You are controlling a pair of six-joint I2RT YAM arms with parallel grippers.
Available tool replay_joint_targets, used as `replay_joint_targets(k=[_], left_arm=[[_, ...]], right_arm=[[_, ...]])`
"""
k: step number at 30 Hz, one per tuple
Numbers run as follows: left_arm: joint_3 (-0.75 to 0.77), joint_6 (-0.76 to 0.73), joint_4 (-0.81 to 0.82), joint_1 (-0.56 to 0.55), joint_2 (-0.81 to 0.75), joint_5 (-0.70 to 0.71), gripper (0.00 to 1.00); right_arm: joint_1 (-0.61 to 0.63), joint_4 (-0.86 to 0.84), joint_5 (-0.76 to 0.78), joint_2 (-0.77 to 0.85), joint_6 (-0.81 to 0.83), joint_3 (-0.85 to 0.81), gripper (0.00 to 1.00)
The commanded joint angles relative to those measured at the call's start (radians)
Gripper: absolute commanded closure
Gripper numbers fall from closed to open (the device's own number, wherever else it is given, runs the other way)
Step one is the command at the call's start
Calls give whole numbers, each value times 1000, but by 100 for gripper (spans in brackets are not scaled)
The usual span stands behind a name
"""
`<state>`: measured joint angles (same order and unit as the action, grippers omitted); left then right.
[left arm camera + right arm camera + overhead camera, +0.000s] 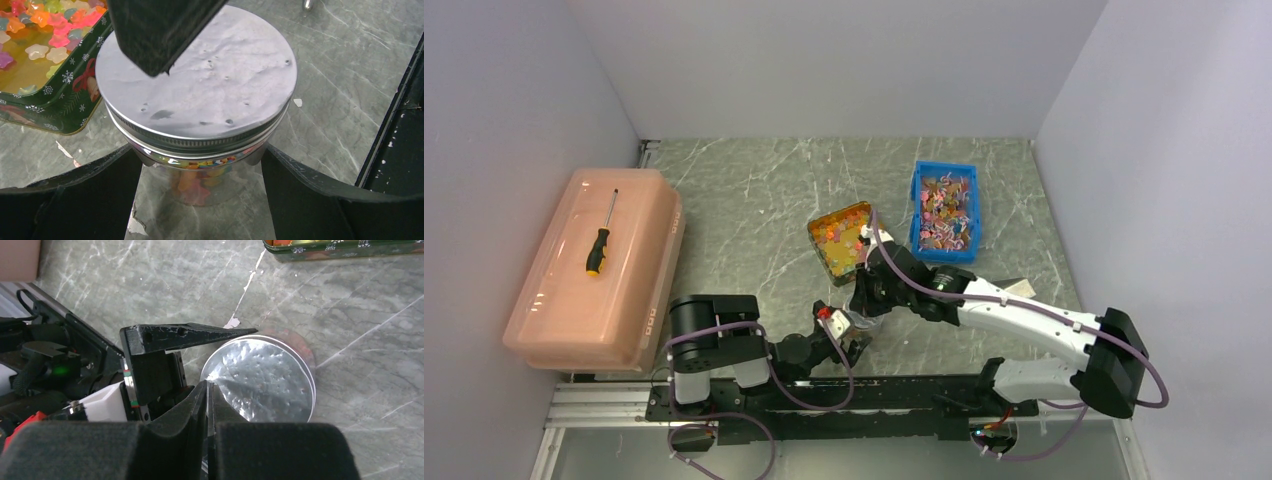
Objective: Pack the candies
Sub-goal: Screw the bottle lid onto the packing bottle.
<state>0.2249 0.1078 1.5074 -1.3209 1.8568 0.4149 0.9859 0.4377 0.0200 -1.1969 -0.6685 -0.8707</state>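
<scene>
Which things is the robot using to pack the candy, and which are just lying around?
For the job:
candies
tin
jar
lid
left gripper, holding the jar
right gripper, over the lid

Just lying about:
screwdriver
pink box
blue bin

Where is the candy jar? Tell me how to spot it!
Start at the marble table and find the green tin of candies in the middle. Nearer the arms stands the jar, between the jaws of the left gripper. Unlike the open tin and blue bin, it has a round silver lid.
</scene>
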Motion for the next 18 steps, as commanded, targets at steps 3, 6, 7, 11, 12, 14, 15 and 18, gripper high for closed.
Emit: replay_joint_targets(k=[3, 6, 7, 11, 12, 14, 15, 18], left_arm=[[7, 7, 157, 4, 11, -10, 20], [7, 10, 156, 6, 12, -13, 20], [6, 12, 157, 6, 13, -11, 20], [6, 13, 156, 8, 15, -8, 20], [7, 15, 157, 8, 15, -6, 20], [5, 15, 157, 8, 15, -8, 20], [4, 15, 156, 9, 13, -6, 21], [2, 15, 156, 9, 10, -1, 20]], right_arm=[[5, -38, -7, -40, -6, -16, 93], [5, -41, -12, -49, -8, -5, 93], [5, -37, -11, -53, -8, -4, 93], [6, -20, -9, -77, -4, -5, 93], [7, -18, -13, -87, -3, -5, 93], [7, -14, -15, -103, -1, -4, 93], [9, -13, -16, -109, -2, -3, 93], [15, -17, -15, -111, -9, 2, 93]])
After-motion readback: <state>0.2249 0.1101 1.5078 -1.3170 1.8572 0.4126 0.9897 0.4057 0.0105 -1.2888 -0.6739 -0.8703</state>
